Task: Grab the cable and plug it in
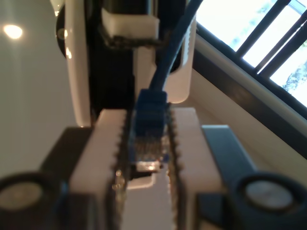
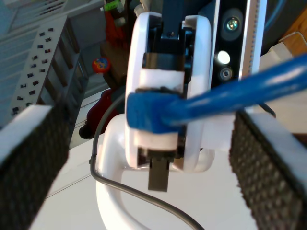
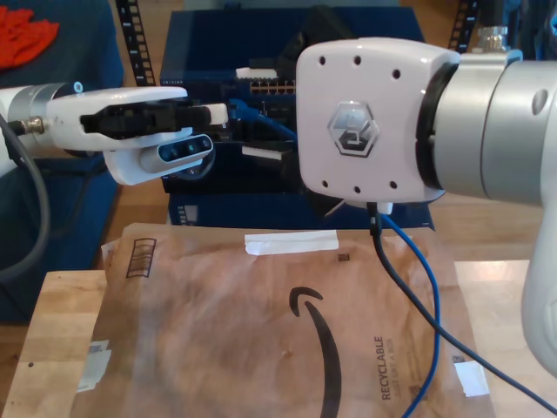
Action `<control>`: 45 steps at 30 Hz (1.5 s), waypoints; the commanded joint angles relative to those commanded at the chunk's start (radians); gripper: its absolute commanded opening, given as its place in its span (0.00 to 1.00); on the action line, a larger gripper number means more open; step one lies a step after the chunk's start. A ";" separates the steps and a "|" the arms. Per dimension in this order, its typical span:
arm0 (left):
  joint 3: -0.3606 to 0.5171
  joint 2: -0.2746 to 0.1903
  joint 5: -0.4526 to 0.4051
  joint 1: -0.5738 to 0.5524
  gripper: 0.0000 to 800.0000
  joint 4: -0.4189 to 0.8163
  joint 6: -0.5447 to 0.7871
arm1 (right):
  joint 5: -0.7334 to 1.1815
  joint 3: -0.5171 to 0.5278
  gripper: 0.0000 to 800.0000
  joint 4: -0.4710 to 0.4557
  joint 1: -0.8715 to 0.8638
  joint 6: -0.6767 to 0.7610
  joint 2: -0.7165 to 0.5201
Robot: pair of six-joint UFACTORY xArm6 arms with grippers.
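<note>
My first gripper (image 1: 146, 143) clamps the cable (image 1: 149, 125); my second gripper (image 2: 144, 143) seemingly gapes.

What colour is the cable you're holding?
Bright blue. The cable shows best in the second wrist view, its plug end pinched in my first gripper.

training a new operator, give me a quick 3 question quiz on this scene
1. True or false: my first gripper is shut on the plug end of the cable.
2. The jaws of my second gripper are: A) wide open, B) shut on the cable, C) shut on a screwdriver.
3. Fill in: the brown paper mailer is printed with the word ____.
Key: 1 true; 2 A; 3 RECYCLABLE.
</note>
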 joint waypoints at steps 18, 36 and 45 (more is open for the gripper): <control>-0.003 -0.002 0.015 0.000 0.01 -0.009 0.002 | -0.002 0.000 0.35 0.002 0.006 0.002 -0.002; -0.002 0.000 0.017 -0.005 0.01 -0.009 -0.002 | -0.003 -0.002 0.18 0.005 0.009 0.003 -0.002; 0.002 0.000 0.054 -0.008 0.64 -0.044 -0.002 | -0.003 -0.002 0.00 0.035 0.008 0.003 -0.002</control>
